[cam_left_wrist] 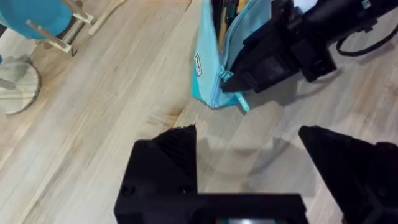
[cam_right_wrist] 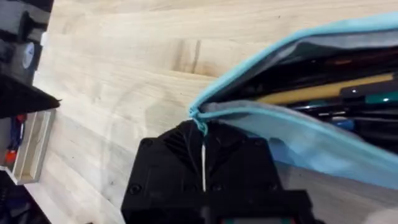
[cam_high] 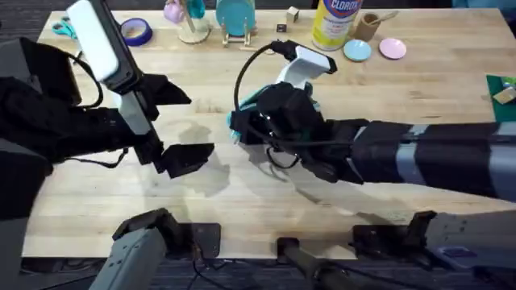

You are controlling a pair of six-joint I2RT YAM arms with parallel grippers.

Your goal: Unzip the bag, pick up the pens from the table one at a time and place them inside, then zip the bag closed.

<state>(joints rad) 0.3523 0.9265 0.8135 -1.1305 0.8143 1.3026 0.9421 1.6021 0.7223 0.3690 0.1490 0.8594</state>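
Note:
The light teal bag (cam_left_wrist: 211, 59) lies on the table (cam_high: 201, 209) near its middle, its mouth gaping open. Inside it I see the pens: a yellow one (cam_right_wrist: 323, 91) and dark ones (cam_right_wrist: 348, 65) beside it. My right gripper (cam_right_wrist: 203, 152) is shut on the zipper pull (cam_right_wrist: 200, 124) at the bag's near-left end. In the overhead view that gripper (cam_high: 246, 129) covers most of the bag (cam_high: 240, 114). My left gripper (cam_left_wrist: 249, 155) hovers open just left of the bag, holding nothing; from overhead its fingers (cam_high: 189, 157) straddle bare wood.
Along the table's far edge stand a Clorox tub (cam_high: 334, 20), a teal plate on a rack (cam_high: 235, 16), a purple tape roll (cam_high: 135, 31), scissors (cam_high: 63, 28) and small blue (cam_high: 355, 51) and pink (cam_high: 393, 48) discs. A green item (cam_high: 504, 87) sits at the right edge.

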